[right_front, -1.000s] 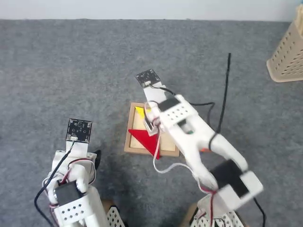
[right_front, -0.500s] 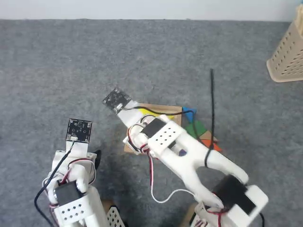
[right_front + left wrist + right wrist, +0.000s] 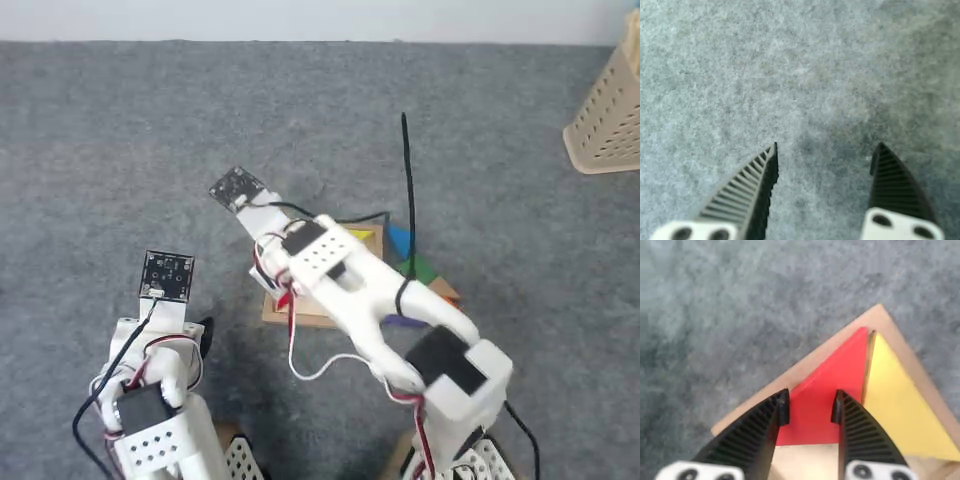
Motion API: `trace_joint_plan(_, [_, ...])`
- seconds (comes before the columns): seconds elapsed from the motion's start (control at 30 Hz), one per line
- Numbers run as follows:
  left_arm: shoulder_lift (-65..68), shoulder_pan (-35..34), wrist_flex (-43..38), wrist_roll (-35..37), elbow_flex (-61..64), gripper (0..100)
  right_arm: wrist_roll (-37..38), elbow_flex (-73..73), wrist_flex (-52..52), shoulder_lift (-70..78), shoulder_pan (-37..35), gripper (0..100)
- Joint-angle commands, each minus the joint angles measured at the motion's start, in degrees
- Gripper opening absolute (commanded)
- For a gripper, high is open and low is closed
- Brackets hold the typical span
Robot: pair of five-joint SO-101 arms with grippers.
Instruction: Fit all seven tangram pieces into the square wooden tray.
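Observation:
The square wooden tray (image 3: 285,312) lies mid-table, mostly hidden under my right arm. In the right wrist view a red triangle (image 3: 830,385) lies flat in a corner of the tray (image 3: 815,360), with a yellow triangle (image 3: 890,400) beside it. My right gripper (image 3: 810,407) hangs just above the red triangle, its fingers a little apart and holding nothing. Blue (image 3: 400,240), green (image 3: 420,270), orange (image 3: 447,291) and purple (image 3: 405,322) pieces peek out by the tray's right side. My left gripper (image 3: 825,150) stands open over bare carpet at the near left (image 3: 205,335).
A beige perforated basket (image 3: 610,110) stands at the far right edge. A black cable (image 3: 408,180) rises from the right arm over the tray's far side. Grey carpet covers the table all around.
My right arm has swung left across the tray. The red triangle, which hung over the tray's front edge a second ago, now lies flat in a tray corner. The left arm has not moved.

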Motion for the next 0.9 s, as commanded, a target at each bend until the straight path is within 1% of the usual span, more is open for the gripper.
trace_joint_plan(0.0, [-0.88,-0.26,0.18,-0.53,-0.48,28,-0.97,-5.98,2.59,1.89,1.27,14.8])
trace_joint_plan(0.07, [-0.88,-0.26,0.18,-0.53,-0.48,28,-2.9,-6.77,3.47,1.54,1.89,14.8])
trace_joint_plan(0.17, [-0.88,-0.26,0.18,-0.53,-0.48,28,-3.34,-5.36,3.47,-1.71,3.65,14.8])
trace_joint_plan(0.4, [-0.88,-0.26,0.18,-0.53,-0.48,28,-3.52,5.45,3.12,-18.86,7.96,14.8])
trace_joint_plan(0.5, [-0.88,-0.26,0.18,-0.53,-0.48,28,-3.16,9.49,2.95,-23.87,8.22,14.8])
trace_joint_plan(0.77, [-0.88,-0.26,0.18,-0.53,-0.48,28,-2.99,10.02,2.86,-17.71,9.45,14.7])
trace_joint_plan(0.87, [-0.88,-0.26,0.18,-0.53,-0.48,28,-2.99,9.49,3.47,-15.43,13.41,14.7])
